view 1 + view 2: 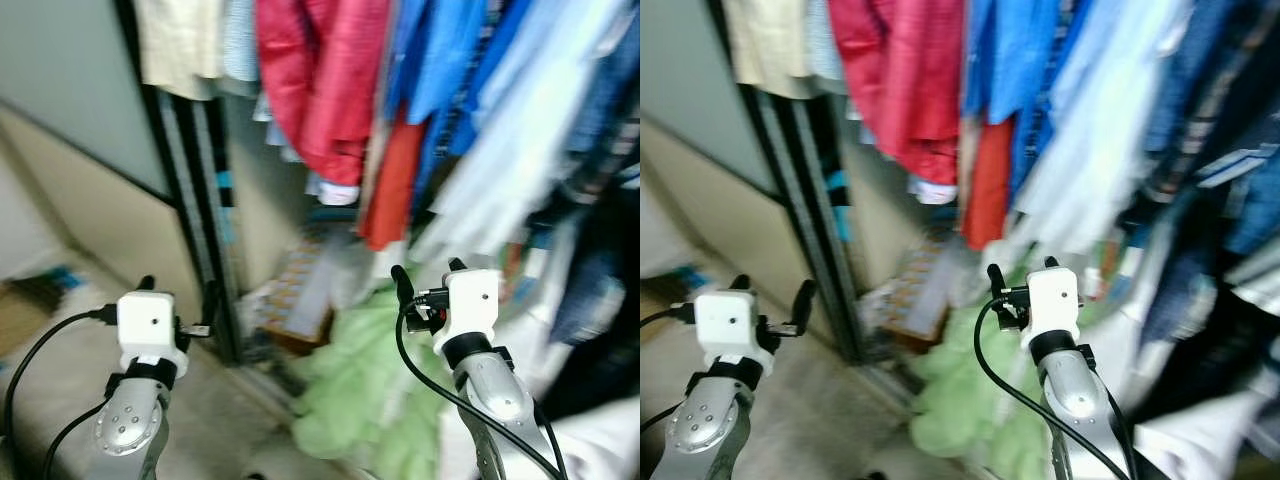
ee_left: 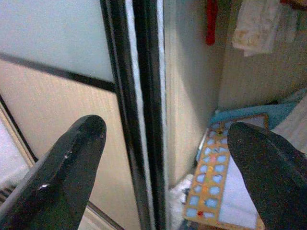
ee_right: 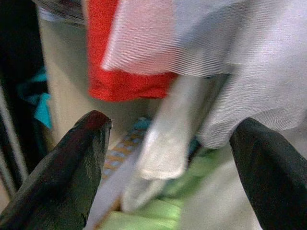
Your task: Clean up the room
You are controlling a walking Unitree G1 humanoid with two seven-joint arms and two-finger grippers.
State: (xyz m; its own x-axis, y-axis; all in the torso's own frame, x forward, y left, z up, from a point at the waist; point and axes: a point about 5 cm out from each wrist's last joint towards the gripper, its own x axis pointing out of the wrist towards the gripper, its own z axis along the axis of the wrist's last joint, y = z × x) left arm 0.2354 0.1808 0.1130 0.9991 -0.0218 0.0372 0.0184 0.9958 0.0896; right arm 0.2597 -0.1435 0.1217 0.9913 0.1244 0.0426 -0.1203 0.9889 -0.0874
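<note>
One green cloth heap; one patterned board; two hands.

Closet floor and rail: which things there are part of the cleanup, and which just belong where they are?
For the job:
- green cloth heaped on the floor
- patterned board leaning low in the closet

Just there:
- hanging red shirt
- hanging blue shirts
- black door frame

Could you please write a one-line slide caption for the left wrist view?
Open left gripper faces the black sliding-door frame, a patterned board on the closet floor beyond.
</note>
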